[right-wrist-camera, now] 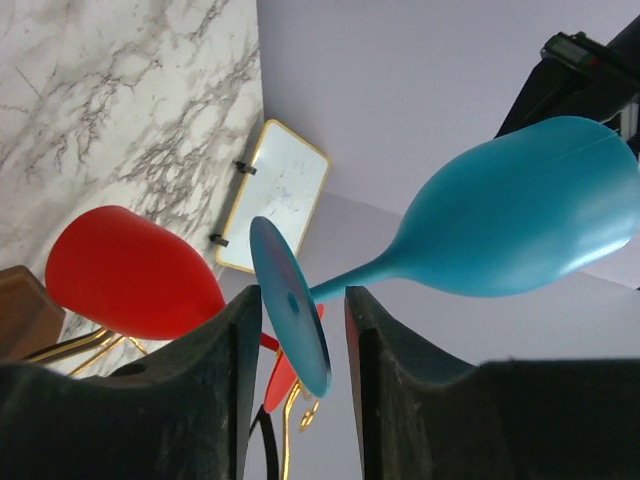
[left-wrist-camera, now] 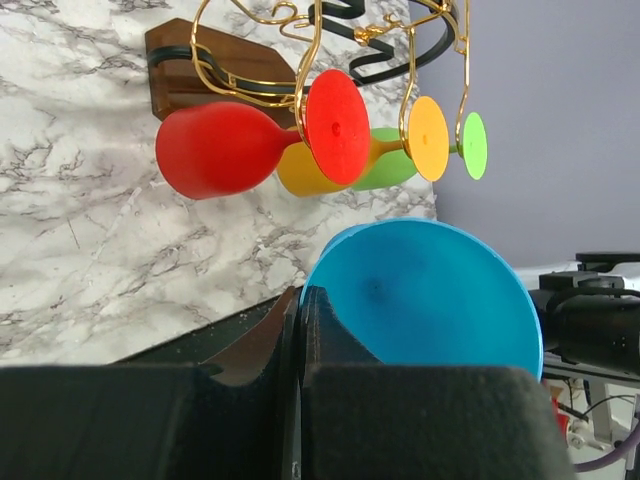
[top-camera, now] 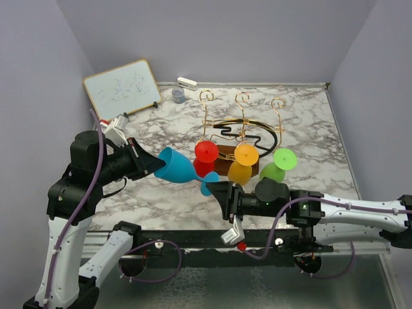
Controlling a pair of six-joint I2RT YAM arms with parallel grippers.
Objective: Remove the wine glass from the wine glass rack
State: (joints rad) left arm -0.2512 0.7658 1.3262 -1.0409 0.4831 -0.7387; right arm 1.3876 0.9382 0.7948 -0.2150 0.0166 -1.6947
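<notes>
Landmark: wine glass rack (top-camera: 243, 121), gold hooks up, dark wood base on the marble tabletop (top-camera: 161, 129).
Blue wine glass (top-camera: 175, 166): off the hooks, in the air in front and to the left of the rack. It lies on its side, bowl mouth pointing away from the rack, foot toward it.
Left gripper (top-camera: 149, 165): at the bowl's mouth, on the side away from the rack. The top view hides the contact. The left wrist view shows the gripper (left-wrist-camera: 302, 330) pressed nearly together, pinching the rim wall of the blue bowl (left-wrist-camera: 430, 300).
Right gripper (top-camera: 222, 196): in front of the rack, at the glass's foot. Only the right wrist view shows its fingers (right-wrist-camera: 400, 400) spread, the blue foot disc edge-on between them. Whether they touch it, cannot tell.
Hanging on the rack: red glass (top-camera: 206, 152), orange glass (top-camera: 246, 154) and green glass (top-camera: 284, 158), feet up, along the rack's front.
Left wrist view only: the three foot discs lined up beyond the blue bowl.
Right wrist view only: the whole blue glass (right-wrist-camera: 520, 220) in profile, with just the red glass (right-wrist-camera: 130, 270) beside it.
Whiteboard (top-camera: 122, 89): behind and left of the rack, propped at the wall.
</notes>
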